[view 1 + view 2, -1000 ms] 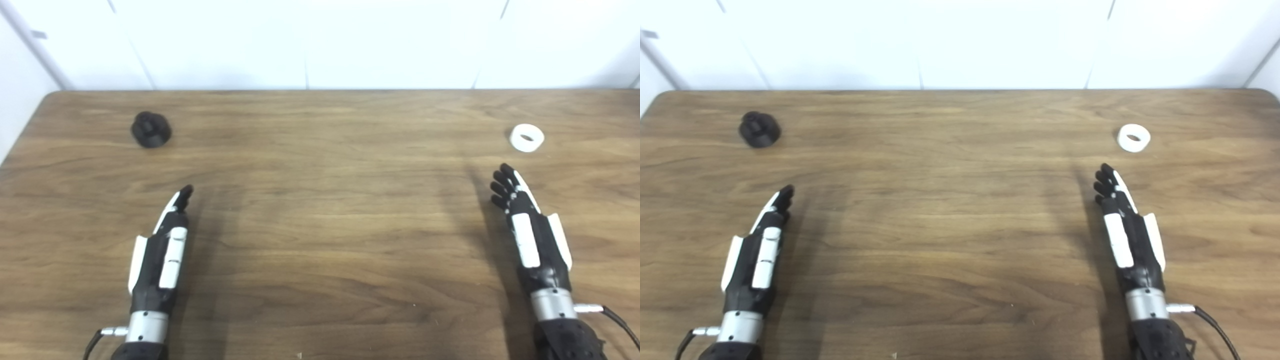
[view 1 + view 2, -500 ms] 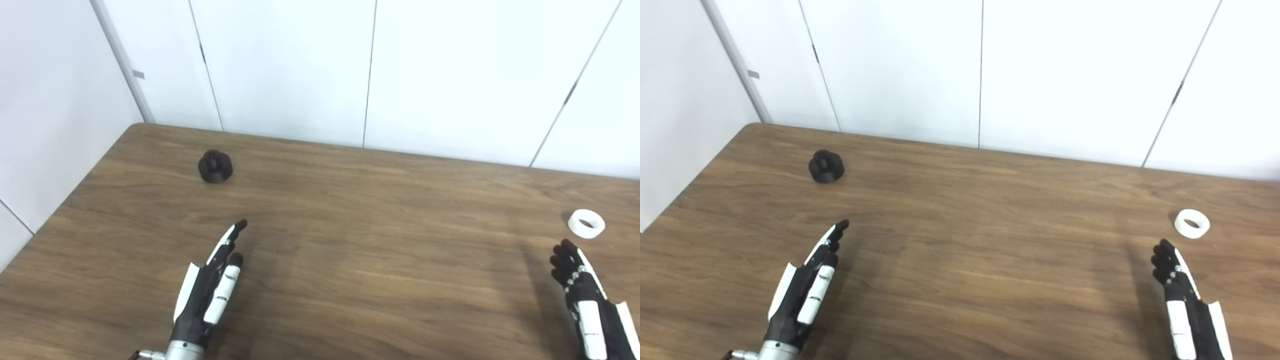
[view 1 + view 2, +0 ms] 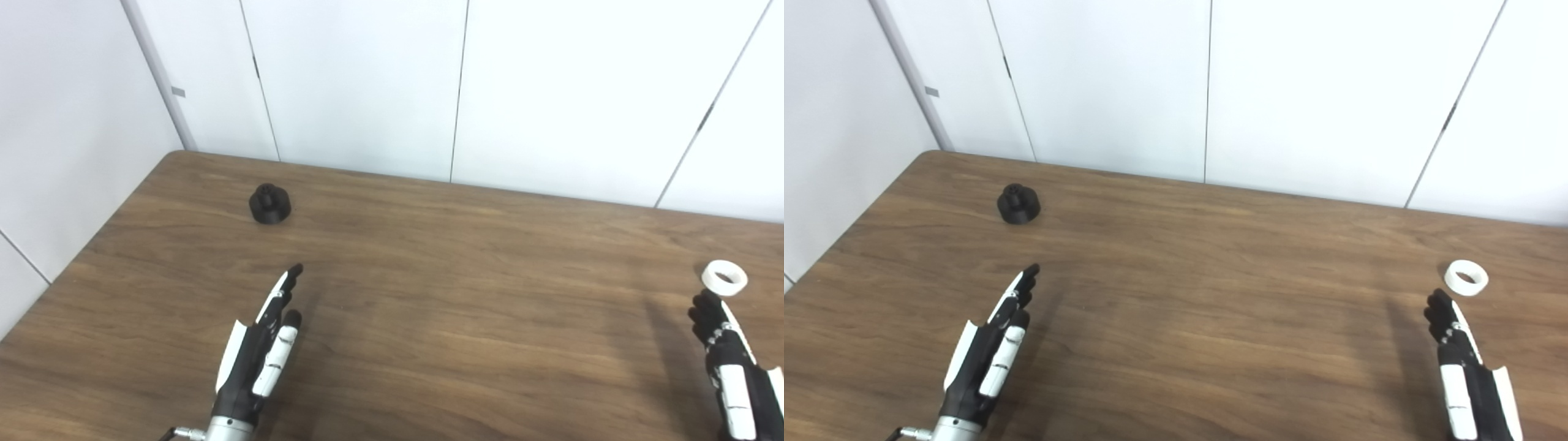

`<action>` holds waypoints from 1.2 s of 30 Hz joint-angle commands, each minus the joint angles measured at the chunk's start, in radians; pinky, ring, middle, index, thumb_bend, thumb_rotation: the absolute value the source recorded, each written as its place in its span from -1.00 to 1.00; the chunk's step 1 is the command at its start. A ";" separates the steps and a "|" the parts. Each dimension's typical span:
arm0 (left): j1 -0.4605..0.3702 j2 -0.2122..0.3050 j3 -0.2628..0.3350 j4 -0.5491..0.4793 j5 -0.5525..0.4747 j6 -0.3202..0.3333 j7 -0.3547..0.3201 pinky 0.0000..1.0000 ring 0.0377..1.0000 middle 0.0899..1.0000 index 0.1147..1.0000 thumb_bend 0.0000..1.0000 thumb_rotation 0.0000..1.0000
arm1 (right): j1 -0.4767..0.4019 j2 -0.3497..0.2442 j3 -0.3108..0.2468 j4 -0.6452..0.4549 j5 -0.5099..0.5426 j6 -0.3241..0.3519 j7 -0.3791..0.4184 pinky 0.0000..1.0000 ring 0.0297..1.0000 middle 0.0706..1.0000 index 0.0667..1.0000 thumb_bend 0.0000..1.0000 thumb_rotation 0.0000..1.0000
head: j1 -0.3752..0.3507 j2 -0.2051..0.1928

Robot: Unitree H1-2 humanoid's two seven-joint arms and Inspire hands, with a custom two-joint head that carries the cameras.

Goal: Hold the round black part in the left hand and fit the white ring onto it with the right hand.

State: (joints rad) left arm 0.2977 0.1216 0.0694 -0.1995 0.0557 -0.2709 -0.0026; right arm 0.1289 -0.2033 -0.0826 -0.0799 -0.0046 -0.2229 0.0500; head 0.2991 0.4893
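Round black part matte, white ring smooth, wooden table, left hand, right hand both empty, fingers apart

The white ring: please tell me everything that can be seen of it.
The white ring is a short, thick-walled band with a round hole through its middle, matt and plastic-looking. It lies flat on the wooden table, hole upward, near the right side. Only the table touches it. The right hand reaches toward it, with fingertips close to its near edge but apart from it.
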 commanded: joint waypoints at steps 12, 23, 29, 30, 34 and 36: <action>-0.031 -0.002 0.044 -0.111 0.217 0.178 0.101 0.85 0.88 0.87 0.83 0.52 -0.42 | 0.058 0.024 -0.001 0.099 -0.041 -0.010 -0.027 0.80 0.82 0.84 0.86 0.10 1.00 | -0.007 0.004; -0.188 0.103 0.097 -0.234 0.380 0.467 0.044 0.97 0.98 0.89 0.79 0.74 -0.42 | 0.062 0.027 -0.002 0.094 -0.049 -0.010 -0.026 0.79 0.82 0.85 0.87 0.12 1.00 | -0.004 0.009; -0.261 0.176 0.107 -0.202 0.424 0.521 0.023 0.97 1.00 0.91 0.79 0.79 -0.38 | 0.060 0.027 -0.002 0.099 -0.059 -0.019 -0.030 0.77 0.79 0.83 0.86 0.13 1.00 | -0.007 0.010; -0.275 0.188 0.109 -0.186 0.431 0.522 0.029 0.96 0.99 0.90 0.78 0.81 -0.37 | 0.061 0.028 -0.002 0.097 -0.061 -0.017 -0.030 0.76 0.79 0.83 0.86 0.13 1.00 | -0.007 0.011; -0.327 0.223 0.113 -0.125 0.454 0.540 0.041 0.93 0.98 0.88 0.76 0.84 -0.35 | 0.062 0.028 -0.001 0.098 -0.072 -0.020 -0.032 0.75 0.78 0.83 0.86 0.15 1.00 | -0.007 0.011; -0.356 0.235 0.113 -0.093 0.469 0.553 0.044 0.92 0.97 0.89 0.77 0.84 -0.32 | 0.062 0.028 -0.001 0.097 -0.071 -0.018 -0.030 0.75 0.78 0.83 0.86 0.16 1.00 | -0.007 0.011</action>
State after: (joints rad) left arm -0.0155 0.3270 0.1753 -0.2874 0.5021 0.2805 0.0226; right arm 0.1294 -0.1956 -0.0920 -0.0777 -0.0713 -0.2266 0.0321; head 0.2915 0.4985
